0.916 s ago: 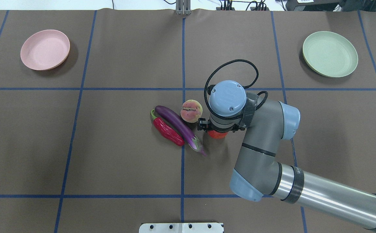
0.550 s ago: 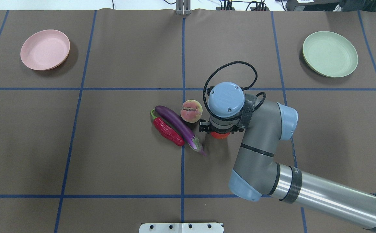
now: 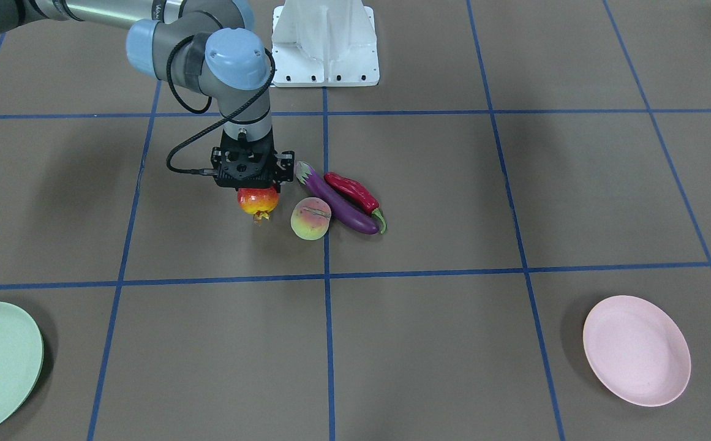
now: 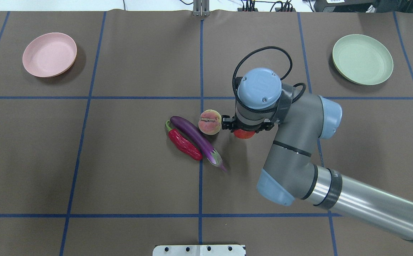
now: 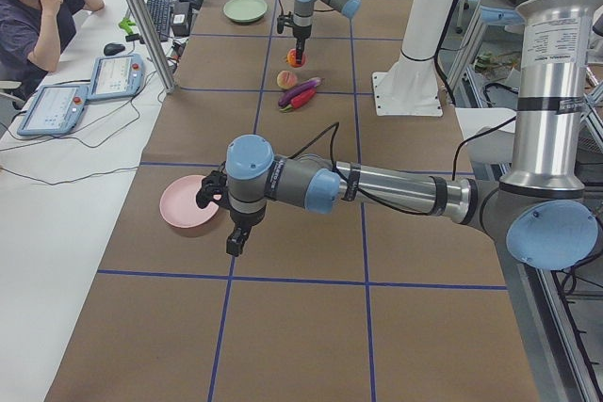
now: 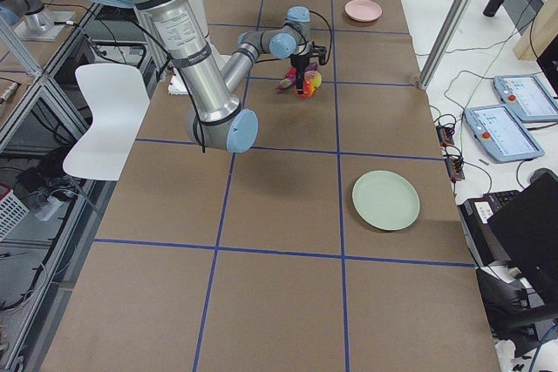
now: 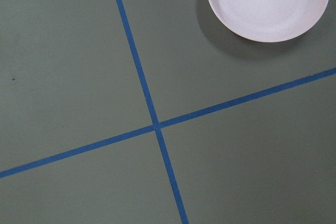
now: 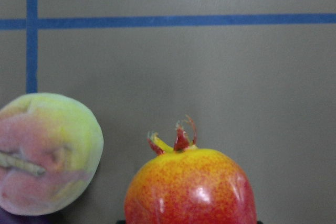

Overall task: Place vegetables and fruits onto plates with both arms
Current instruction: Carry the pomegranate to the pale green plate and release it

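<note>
Bright, even overhead light floods the table (image 4: 138,160), soft shadows pooling beside the pink plate (image 4: 49,54) and green plate (image 4: 363,59), a small glare spot on the close, slightly soft pomegranate (image 8: 191,190).

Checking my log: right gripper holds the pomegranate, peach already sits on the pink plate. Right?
No: the right gripper holds the pomegranate, but the peach lies on the table beside the eggplant; the overhead view shows the pink plate empty.

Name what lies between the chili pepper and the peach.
The eggplant, lying lengthwise between the chili pepper and the peach, as the front-facing view shows.
</note>
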